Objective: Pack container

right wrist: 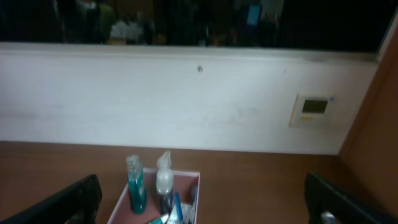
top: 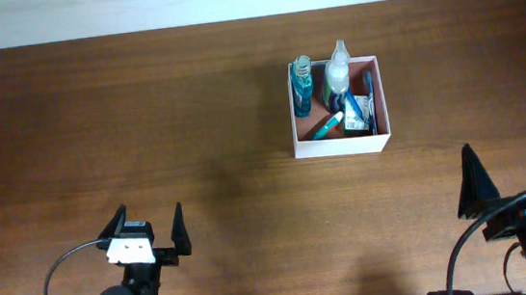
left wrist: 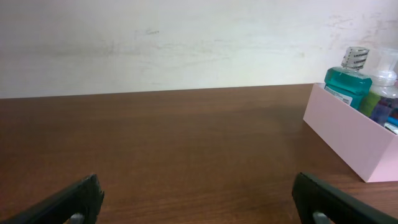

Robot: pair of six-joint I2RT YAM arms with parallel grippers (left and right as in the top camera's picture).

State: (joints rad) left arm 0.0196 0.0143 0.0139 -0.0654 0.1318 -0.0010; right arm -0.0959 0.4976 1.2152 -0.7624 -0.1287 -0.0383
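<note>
The container [top: 340,144] is a square white-walled box with a reddish-brown inside, at the table's middle right. It holds a teal bottle [top: 302,84], a clear spray bottle [top: 337,69], a small tube [top: 325,128] and a blue-white packet [top: 357,114]. It also shows in the left wrist view [left wrist: 348,134] and the right wrist view [right wrist: 121,200]. My left gripper [top: 145,232] is open and empty near the front left edge. My right gripper [top: 517,176] is open and empty at the front right, apart from the container.
A white wall [left wrist: 186,43] runs along the table's far edge. A small wall panel [right wrist: 314,109] sits on it in the right wrist view. Bare brown tabletop [top: 125,122] lies left of the container.
</note>
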